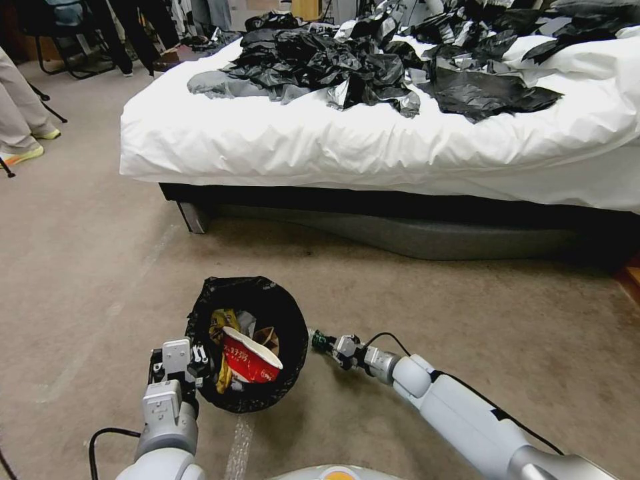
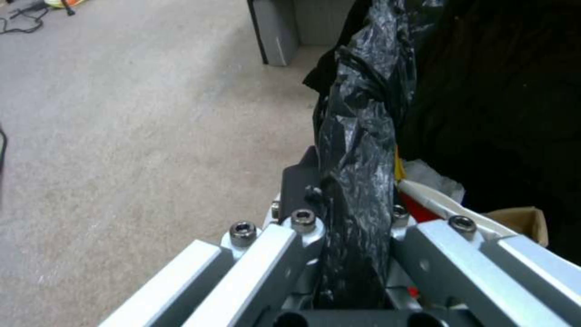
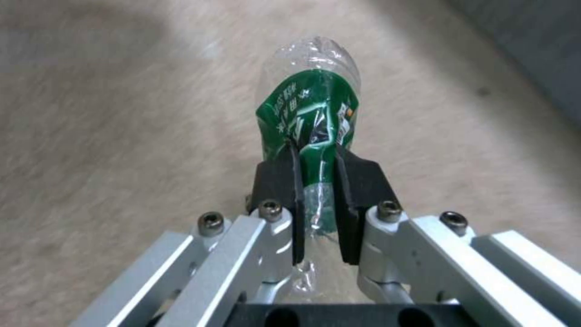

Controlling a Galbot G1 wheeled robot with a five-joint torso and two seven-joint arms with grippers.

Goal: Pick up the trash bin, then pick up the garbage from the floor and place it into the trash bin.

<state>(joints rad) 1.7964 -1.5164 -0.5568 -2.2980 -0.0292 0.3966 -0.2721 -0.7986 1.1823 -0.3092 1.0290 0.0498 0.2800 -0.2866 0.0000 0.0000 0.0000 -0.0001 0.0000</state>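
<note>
The trash bin, lined with a black bag, hangs low at the front left, and my left gripper is shut on its left rim. Inside it lie a red-and-white paper cup, a yellow wrapper and a brown paper bag. Just right of the bin, my right gripper is shut on a crushed clear bottle with a green label, held above the carpet with its end toward the bin's right side.
A bed with white sheets, strewn with black plastic sheets, stands ahead across the carpet. Its dark base runs along the floor. A person's legs and chair legs are at the far left.
</note>
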